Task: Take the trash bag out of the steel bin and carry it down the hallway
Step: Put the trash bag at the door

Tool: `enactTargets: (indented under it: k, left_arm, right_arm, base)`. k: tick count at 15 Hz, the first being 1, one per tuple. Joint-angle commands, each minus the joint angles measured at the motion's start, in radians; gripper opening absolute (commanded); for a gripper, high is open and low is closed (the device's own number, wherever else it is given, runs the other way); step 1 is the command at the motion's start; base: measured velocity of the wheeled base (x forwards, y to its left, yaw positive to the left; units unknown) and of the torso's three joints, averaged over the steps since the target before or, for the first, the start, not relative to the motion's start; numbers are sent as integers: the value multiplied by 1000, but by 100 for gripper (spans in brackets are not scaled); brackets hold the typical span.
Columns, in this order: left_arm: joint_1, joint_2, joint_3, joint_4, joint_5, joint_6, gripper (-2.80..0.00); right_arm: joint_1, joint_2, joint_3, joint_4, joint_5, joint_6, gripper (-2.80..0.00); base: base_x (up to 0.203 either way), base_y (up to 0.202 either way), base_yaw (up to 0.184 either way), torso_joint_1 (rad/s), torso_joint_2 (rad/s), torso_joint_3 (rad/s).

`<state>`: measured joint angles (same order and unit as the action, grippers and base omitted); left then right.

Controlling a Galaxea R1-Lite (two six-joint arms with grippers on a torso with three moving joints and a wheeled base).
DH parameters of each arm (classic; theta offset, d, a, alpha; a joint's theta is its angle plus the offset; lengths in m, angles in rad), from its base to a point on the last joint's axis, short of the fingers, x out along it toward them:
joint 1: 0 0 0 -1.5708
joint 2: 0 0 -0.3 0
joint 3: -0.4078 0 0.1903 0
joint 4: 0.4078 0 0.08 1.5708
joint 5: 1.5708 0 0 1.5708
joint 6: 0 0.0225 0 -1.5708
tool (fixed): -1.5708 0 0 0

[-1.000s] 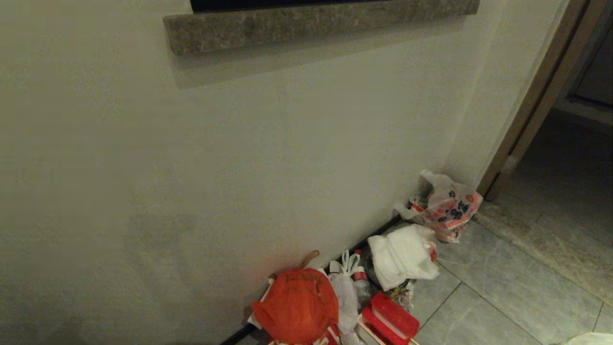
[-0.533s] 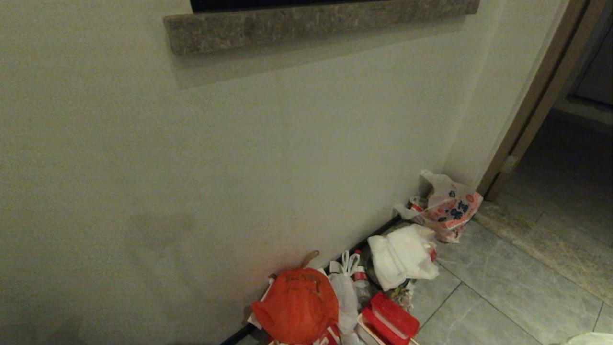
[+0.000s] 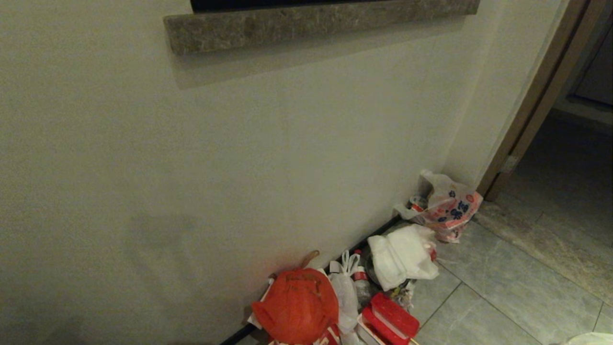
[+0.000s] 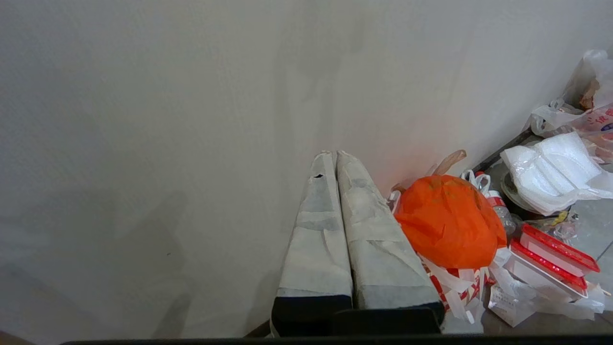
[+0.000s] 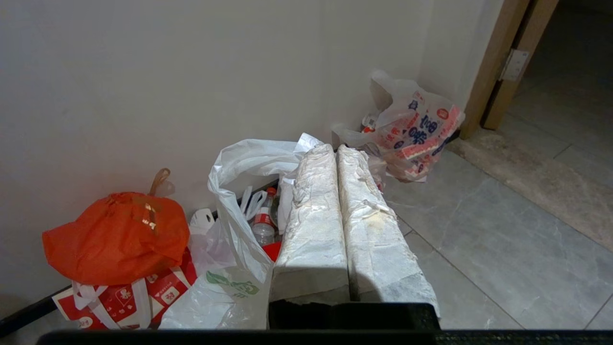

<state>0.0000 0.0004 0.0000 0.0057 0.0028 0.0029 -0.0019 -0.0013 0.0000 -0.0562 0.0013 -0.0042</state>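
Observation:
In the right wrist view the trash bag [image 5: 230, 282], thin white plastic with green print, hangs close beside my right gripper [image 5: 335, 147]. Its rim runs up to the fingertips. The tape-wrapped fingers are pressed together, shut on the bag's edge. My left gripper [image 4: 331, 154] is shut on nothing and points at the off-white wall [image 4: 191, 96], just beside an orange-red bag [image 4: 448, 223]. Neither arm shows in the head view. The steel bin is out of view. The hallway floor [image 3: 503, 297] of grey marbled tiles lies to the right.
Rubbish is piled along the baseboard: the orange-red tied bag [image 3: 297, 306], a bottle [image 3: 360, 280], white foam wrap [image 3: 402, 256], red-lidded boxes [image 3: 390, 318] and a clear bag with red-and-blue print [image 3: 448, 206]. A wooden door frame [image 3: 536, 100] stands at the right, and a stone ledge [image 3: 316, 24] juts out above.

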Motion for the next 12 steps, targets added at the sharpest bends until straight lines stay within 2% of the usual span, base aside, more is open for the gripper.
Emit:
enactTargets:
  k: [1,12]
  left_arm:
    - [0,0,0,0,0,0,-280]
    - [0,0,0,0,0,0,-280]
  right_arm:
    - [0,0,25,-1,0,0,-280]
    - [0,0,25,-1,0,0,-280]
  base:
    - [0,0,0,0,0,0]
    - [0,0,0,0,0,0]
